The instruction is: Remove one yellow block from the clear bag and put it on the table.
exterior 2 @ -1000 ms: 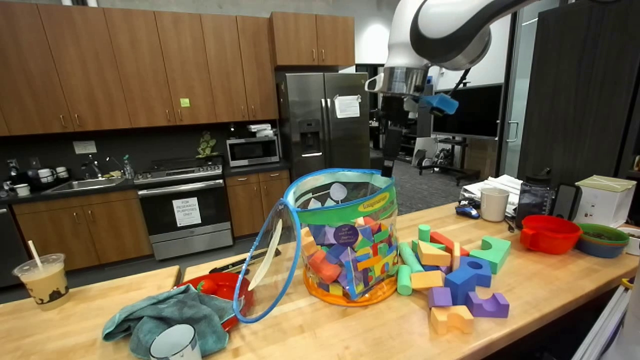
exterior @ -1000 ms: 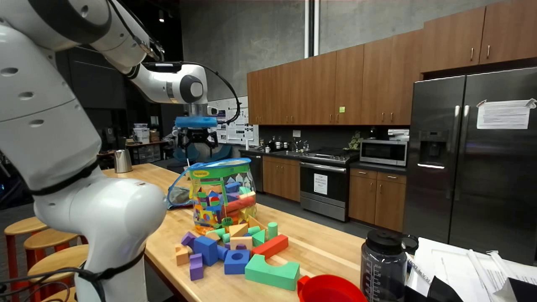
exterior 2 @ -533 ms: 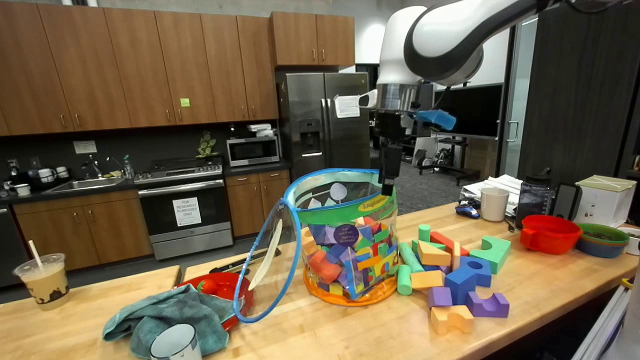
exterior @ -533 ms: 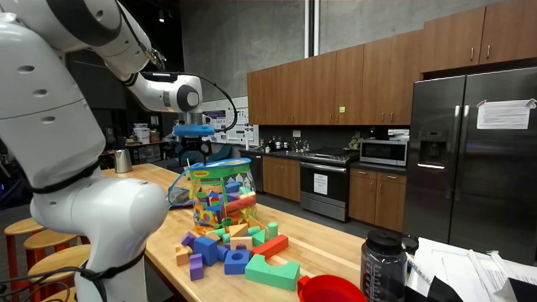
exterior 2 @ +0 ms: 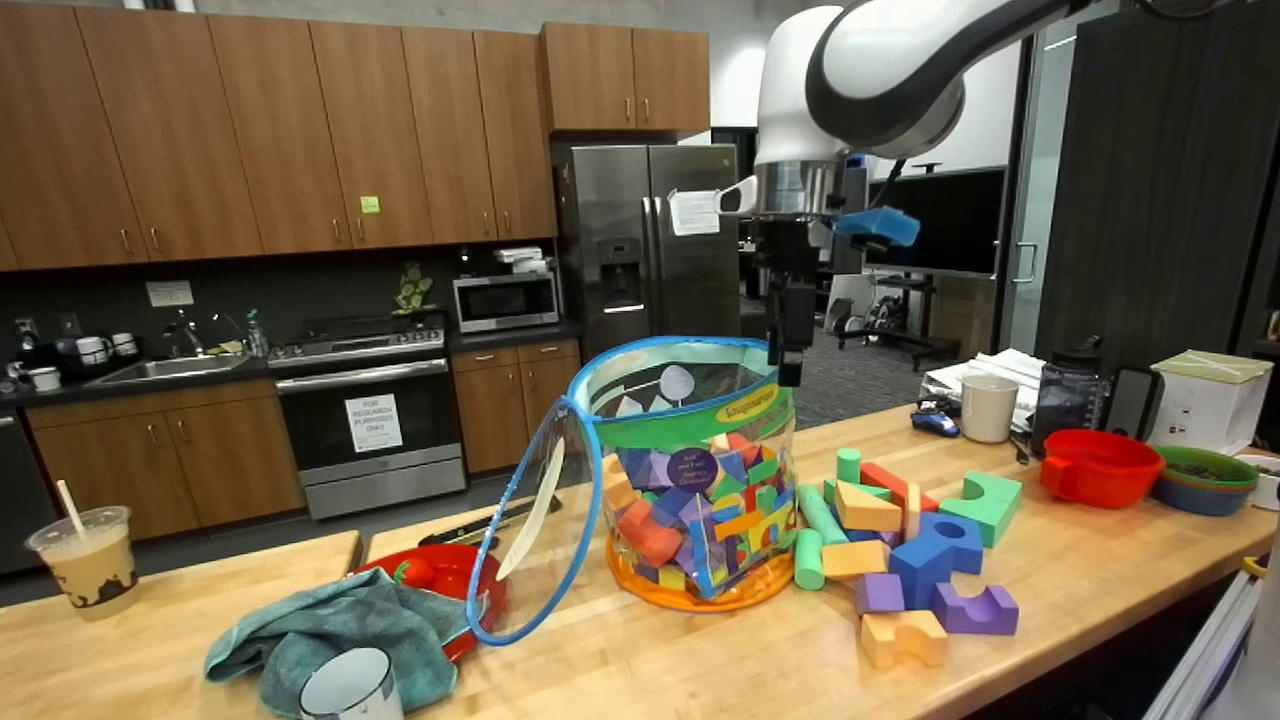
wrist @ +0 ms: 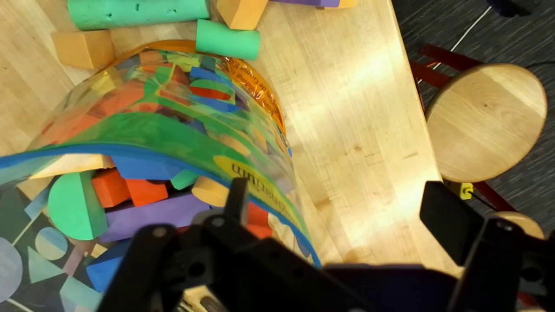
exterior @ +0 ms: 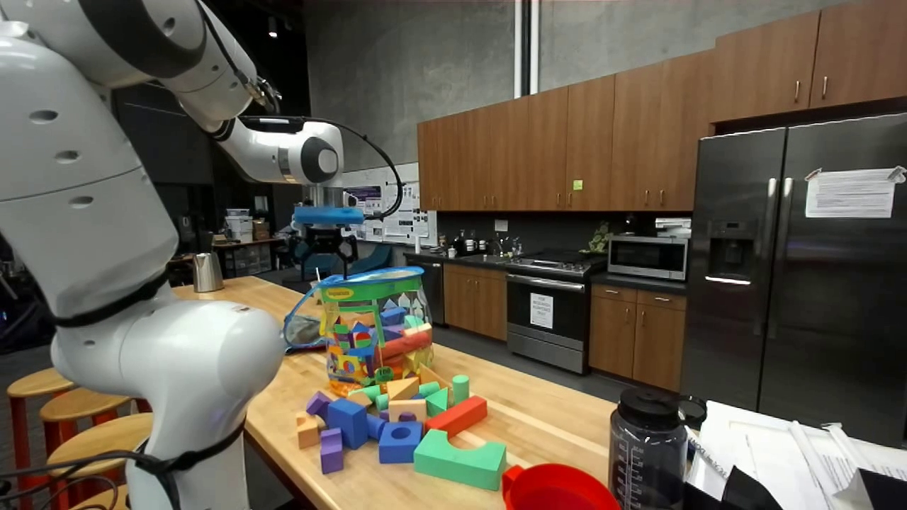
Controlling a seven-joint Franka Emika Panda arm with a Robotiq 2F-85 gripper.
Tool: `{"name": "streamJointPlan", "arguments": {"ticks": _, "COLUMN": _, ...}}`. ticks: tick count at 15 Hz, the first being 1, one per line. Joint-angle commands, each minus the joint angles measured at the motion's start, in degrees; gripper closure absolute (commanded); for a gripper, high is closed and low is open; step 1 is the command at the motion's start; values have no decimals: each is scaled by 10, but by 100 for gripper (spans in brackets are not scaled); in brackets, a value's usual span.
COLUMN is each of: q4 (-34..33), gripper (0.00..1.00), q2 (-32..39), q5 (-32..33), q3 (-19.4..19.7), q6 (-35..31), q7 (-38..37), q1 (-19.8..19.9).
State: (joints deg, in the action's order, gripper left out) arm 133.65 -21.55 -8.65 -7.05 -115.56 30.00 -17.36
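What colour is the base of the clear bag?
Orange; the clear bag's base shows best in an exterior view.

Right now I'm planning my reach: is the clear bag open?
The clear bag is open: its blue-edged lid hangs down outside.

Partly hidden behind the black two-fingered gripper, the clear green-banded plastic bag runs off the wrist view's left edge.

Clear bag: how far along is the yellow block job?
Done: lid open on the clear bag. In hand: nothing; the gripper is open and empty near the bag's top. Left: probably grasping a yellowish block inside, lifting it out and setting it on the table.
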Motion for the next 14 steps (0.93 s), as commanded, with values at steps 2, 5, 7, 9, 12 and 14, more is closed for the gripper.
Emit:
{"name": "streamJointPlan", "arguments": {"ticks": 2, "q4": -95, "gripper": 0, "q2": 60, "q5": 30, "q3": 6, "q6": 38, "q7": 44, "q1": 4}}
{"name": "streamJointPlan", "arguments": {"ticks": 5, "q4": -148, "gripper": 0, "q2": 107, "q5": 41, "q3": 0, "q6": 37, "q7": 74, "q1": 6}}
{"name": "streamJointPlan", "arguments": {"ticks": 7, "q4": -174, "gripper": 0, "q2": 143, "q5": 46, "q3": -8, "q6": 34, "q7": 93, "q1": 8}}
{"name": "streamJointPlan", "arguments": {"ticks": 9, "q4": -197, "gripper": 0, "q2": 175, "q5": 49, "q3": -15, "q6": 33, "q7": 112, "q1": 11}}
{"name": "streamJointPlan", "arguments": {"ticks": 12, "q4": -223, "gripper": 0, "q2": 217, "q5": 58, "q3": -26, "q6": 31, "q7": 137, "q1": 16}}
{"name": "streamJointPlan", "arguments": {"ticks": 14, "q4": -239, "gripper": 0, "q2": 241, "q5": 64, "q3": -31, "q6": 29, "q7": 151, "q1": 20}}
